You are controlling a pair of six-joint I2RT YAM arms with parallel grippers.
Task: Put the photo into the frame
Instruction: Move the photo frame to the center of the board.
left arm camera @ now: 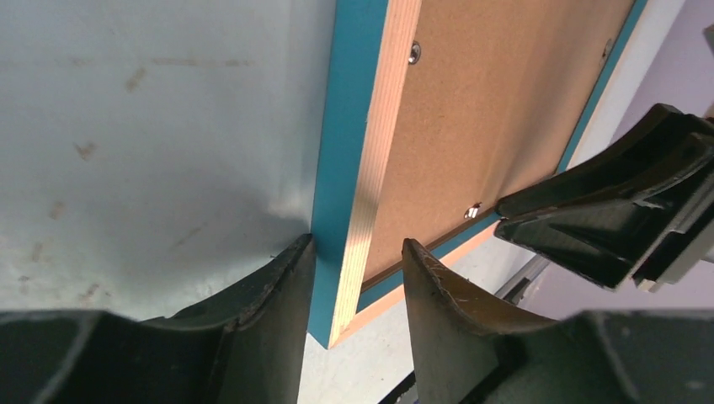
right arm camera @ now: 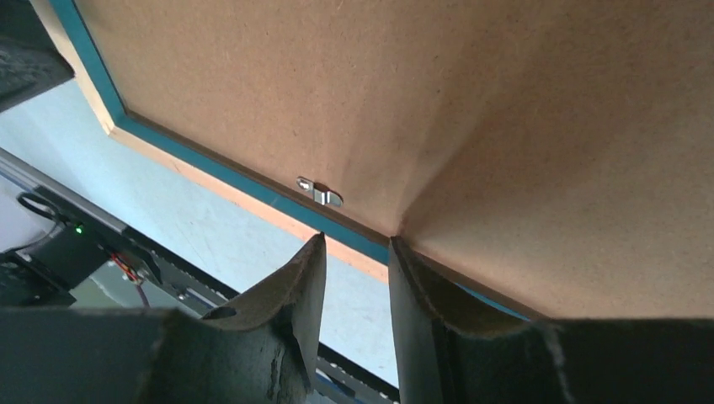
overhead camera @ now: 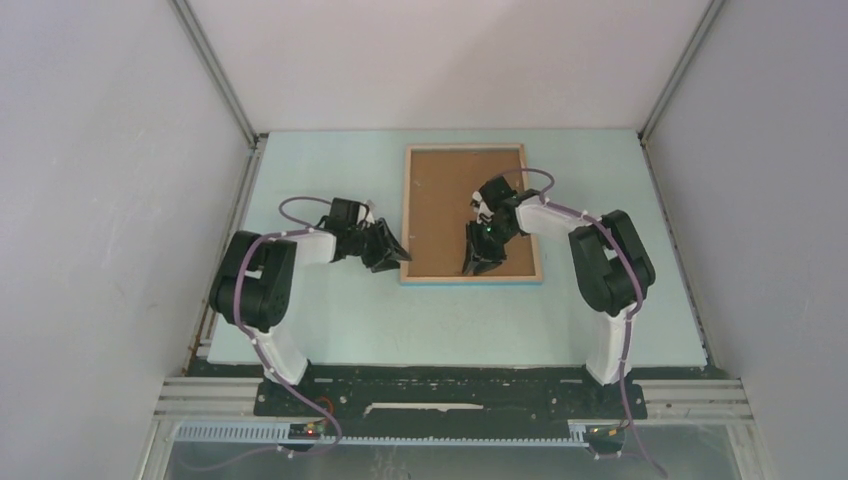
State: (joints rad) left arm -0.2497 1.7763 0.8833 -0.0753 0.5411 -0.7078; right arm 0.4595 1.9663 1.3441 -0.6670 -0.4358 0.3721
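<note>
Photo not seen in any view; if it sits under the board (overhead camera: 445, 200) it is hidden, cannot tell. Frame (overhead camera: 520, 278) lies back-up on the bench (overhead camera: 320, 320), upper middle of the top view. The brown board fills its opening, with a wood rim around it and turquoise on the sides.

Left side: left pincer (left arm camera: 358, 252) is at the frame's lower-left corner. Jaws are about half apart and straddle the left rail. Outer finger (left arm camera: 278, 295) is against the turquoise side. Inner finger (left arm camera: 438, 303) is over the board with a gap to the wood. Nothing looks clamped, so no firm grip shows.

Right of that: right pincer (right arm camera: 355, 244) is down on the lower part of the board, tips at the near rail just beside a small metal clip (right arm camera: 320, 192). Jaws are partly apart with nothing between them.

Handling, judged:
- **Frame:** stiff wood, probably fairly light, and the smooth painted sides may slip. Take it across a rail near a corner, as the left pincer is placed, not by the board.
- **Board:** thin and stiff, and seems to be held in by the clip and others like it. Those likely need turning before an edge will lift.
- **Photo:** should be thin, limp and easy to crease. Take it by one edge and keep it flat.
</note>
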